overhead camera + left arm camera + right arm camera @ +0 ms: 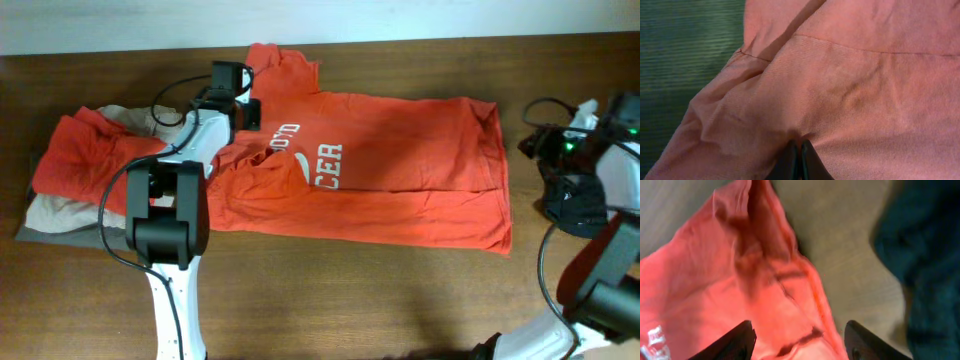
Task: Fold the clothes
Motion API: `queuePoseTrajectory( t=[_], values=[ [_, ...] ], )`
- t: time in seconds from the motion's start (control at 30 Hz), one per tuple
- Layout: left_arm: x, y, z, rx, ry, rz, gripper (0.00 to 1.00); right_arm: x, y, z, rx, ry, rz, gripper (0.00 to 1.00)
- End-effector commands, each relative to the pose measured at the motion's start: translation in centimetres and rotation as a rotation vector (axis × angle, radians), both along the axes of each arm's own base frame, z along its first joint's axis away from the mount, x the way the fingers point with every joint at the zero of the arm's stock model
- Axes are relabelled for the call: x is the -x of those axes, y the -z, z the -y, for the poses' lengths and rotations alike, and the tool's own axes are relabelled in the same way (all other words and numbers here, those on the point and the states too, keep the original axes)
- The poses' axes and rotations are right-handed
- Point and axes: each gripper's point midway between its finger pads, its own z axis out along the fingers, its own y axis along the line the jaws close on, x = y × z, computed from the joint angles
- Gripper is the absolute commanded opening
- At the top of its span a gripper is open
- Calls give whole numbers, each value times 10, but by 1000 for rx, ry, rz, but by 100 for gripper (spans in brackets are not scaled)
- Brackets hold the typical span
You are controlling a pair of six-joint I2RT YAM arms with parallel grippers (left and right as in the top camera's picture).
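The clothes are chiefly an orange-red T-shirt (400, 170) with white "CER" lettering, spread flat across the middle of the table. My left gripper (246, 112) is at its left shoulder, beside the collar. In the left wrist view the left gripper (800, 146) is shut, with a pucker of the T-shirt's fabric (865, 90) pinched at its tips. My right gripper (532, 146) is by the T-shirt's right edge. In the right wrist view the right gripper (799, 327) hangs open above the T-shirt's hem (810, 290), holding nothing.
More clothes lie heaped at the left: an orange garment (85, 150) on beige and grey pieces (55, 215). A dark cloth (575, 205) lies at the right by the right arm, seen as a dark cloth (920, 255) beside the hem. The wooden table (350, 300) runs along the front.
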Motion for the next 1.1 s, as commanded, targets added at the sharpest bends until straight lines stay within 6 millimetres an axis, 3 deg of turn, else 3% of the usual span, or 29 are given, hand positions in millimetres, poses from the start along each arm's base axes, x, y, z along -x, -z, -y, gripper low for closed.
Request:
queuePoseTrajectory(
  t=[0.0, 0.13, 0.3, 0.47, 0.67, 0.83, 1.07],
  values=[
    [42, 77, -21, -78, -22, -193, 5, -34, 15, -23, 5, -111, 74, 62],
    [42, 77, -9, -80, 0, -190, 6, -70, 21, -46, 19, -164, 163, 58],
    [44, 77, 0, -80, 17, -189, 6, -101, 42, -62, -58, -67, 197, 58],
    [44, 77, 1, -81, 19, -191, 6, -104, 74, -57, -99, -2, 163, 58],
    [45, 77, 1, -79, 20, -193, 6, -107, 73, -51, -94, -3, 184, 62],
    [44, 77, 1, -78, 20, -192, 6, -117, 64, -70, -119, -56, 232, 62],
    [45, 77, 1, -78, 20, -195, 6, -134, 52, -75, -86, -85, 315, 53]
  ],
)
